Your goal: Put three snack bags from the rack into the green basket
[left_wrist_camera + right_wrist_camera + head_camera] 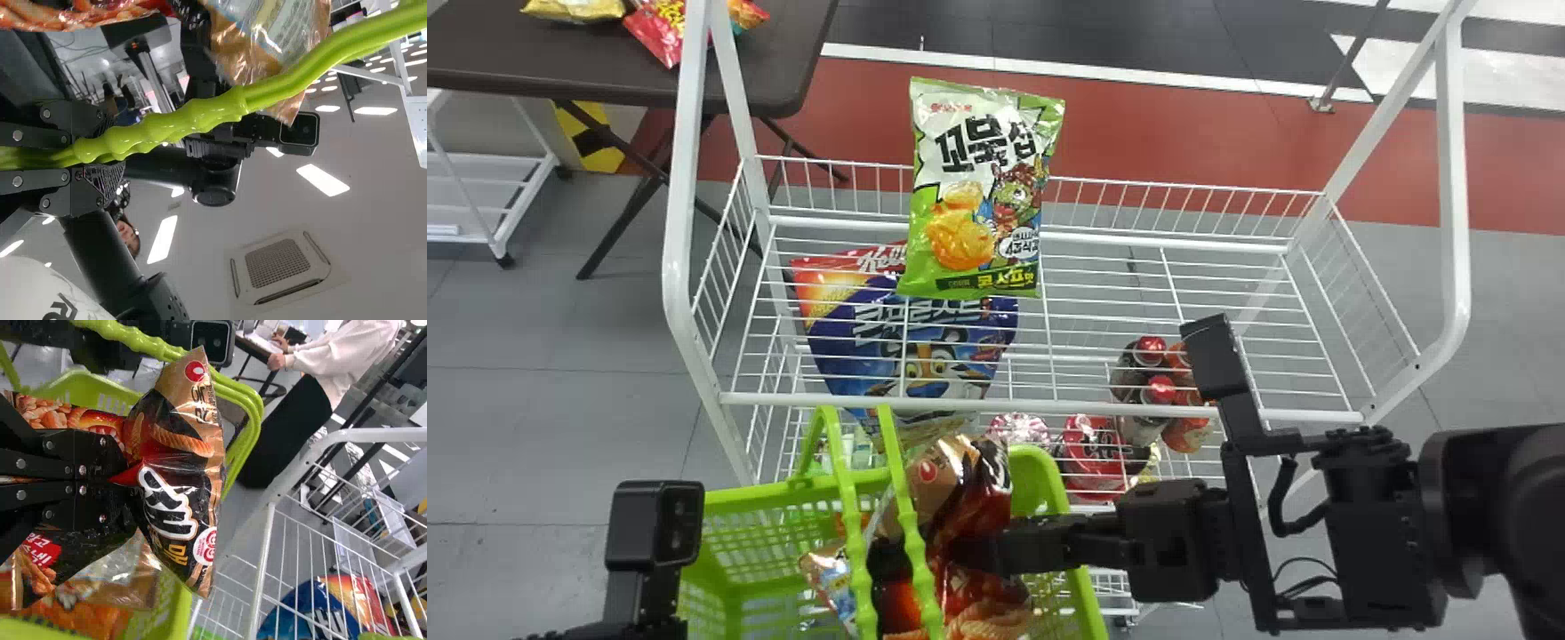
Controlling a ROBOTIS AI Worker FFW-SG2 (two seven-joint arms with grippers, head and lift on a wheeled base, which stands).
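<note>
A glossy black-and-brown plastic snack bag (pixel 177 500) is pinched in the right gripper (pixel 113 479), among the raised handles (pixel 911 533) of the light-green slotted plastic basket (pixel 783 491). Those handles are clamped in the closed left gripper (pixel 100 159). If the bag is let go while its stiff top is caught by a handle, it could be left hanging or be spilled over the rim. It could also be propped high by the orange-and-clear packet (pixel 123 580) beneath. If the right gripper is withdrawn carelessly, a handle could be snagged and the basket tilted. A green-and-white snack bag (pixel 983 191) is left on the white wire rack (pixel 1049 407).
</note>
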